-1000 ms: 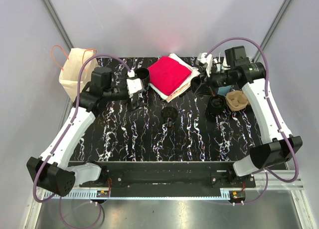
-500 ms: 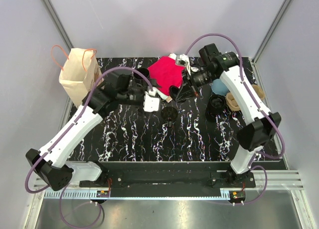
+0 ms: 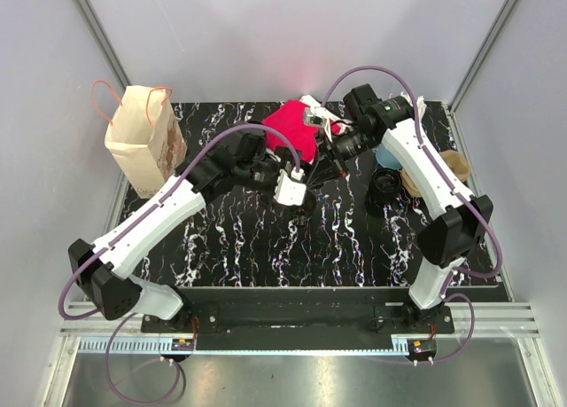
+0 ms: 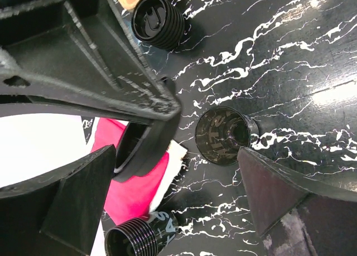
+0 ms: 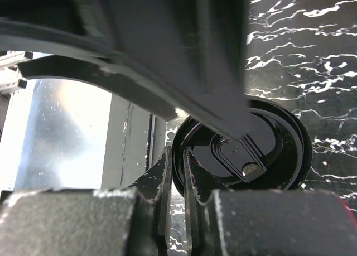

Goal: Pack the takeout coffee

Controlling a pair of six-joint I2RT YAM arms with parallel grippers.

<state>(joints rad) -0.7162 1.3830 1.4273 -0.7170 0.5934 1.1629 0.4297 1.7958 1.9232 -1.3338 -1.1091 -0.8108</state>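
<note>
An open black coffee cup (image 4: pixel 223 136) stands on the marble table, partly hidden under my left gripper (image 3: pixel 292 192) in the top view. That gripper (image 4: pixel 178 206) hangs over the table with its jaws wide apart and the cup just ahead of them. My right gripper (image 5: pixel 179 167) is shut on the rim of a black lid (image 5: pixel 240 150). It holds the lid (image 4: pixel 142 150) in the air above the red cloth's edge, close to the open cup. The right gripper (image 3: pixel 330 150) sits just behind the left one.
A paper bag (image 3: pixel 142 136) stands at the back left. A red cloth (image 3: pixel 297 123) on white napkins lies at the back middle. A lidded ribbed cup (image 4: pixel 159 24), another ribbed cup (image 4: pixel 142 236), a cardboard carrier (image 3: pixel 416 181) and a blue cup (image 3: pixel 387 156) are nearby.
My left arm swung right from the back left to the table's middle, over the open cup. My right arm carried the lid leftward over the red cloth.
</note>
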